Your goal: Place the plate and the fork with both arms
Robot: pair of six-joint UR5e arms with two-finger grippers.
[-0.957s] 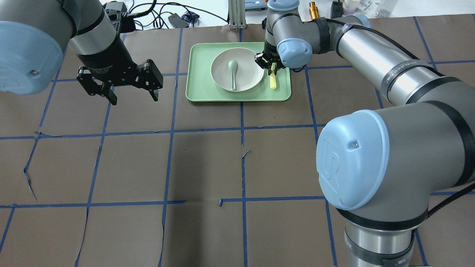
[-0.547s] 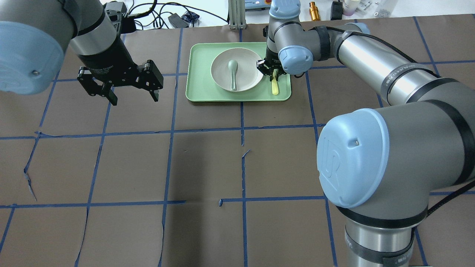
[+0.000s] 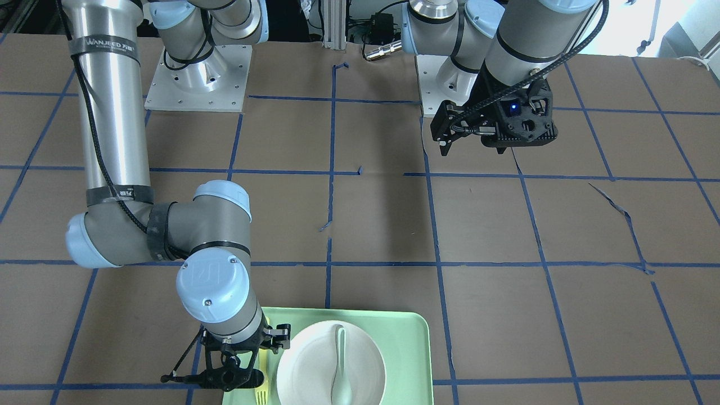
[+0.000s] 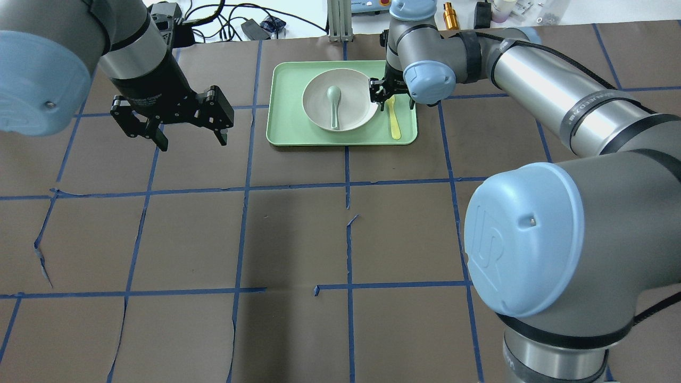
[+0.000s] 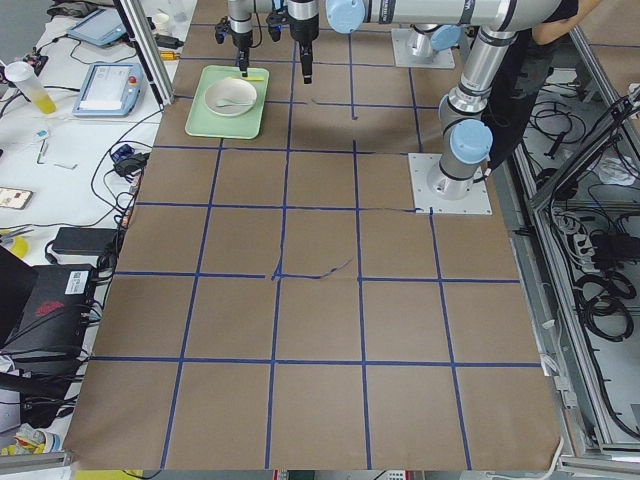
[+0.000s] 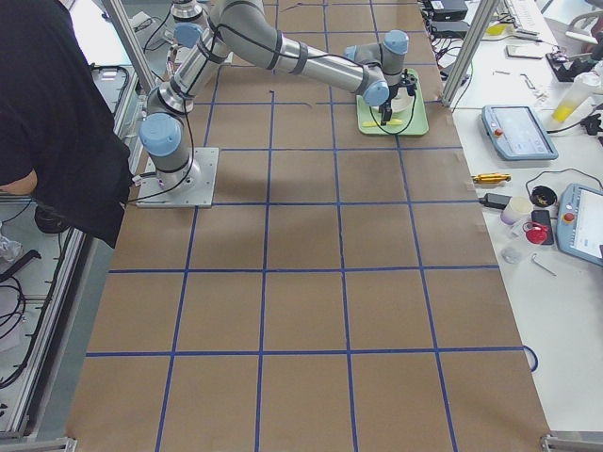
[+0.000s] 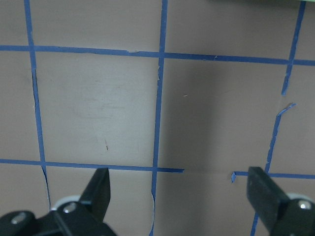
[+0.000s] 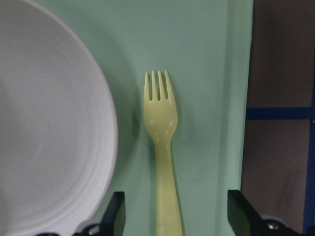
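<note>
Right wrist-mounted view: the yellow fork point(image 8: 162, 147) lies flat on the mint-green tray point(image 8: 211, 73), just beside the white plate point(image 8: 44, 123). Its handle sits between the spread, empty fingers of the right gripper point(image 8: 172, 216). The left gripper point(image 4: 192, 142) hangs released above the desk point(image 4: 298, 239), well apart from the tray.

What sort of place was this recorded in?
Probably a robotics lab or test cell: two robot arms bolted to a table marked with a blue tape grid, and control tablets lying beside it.
</note>
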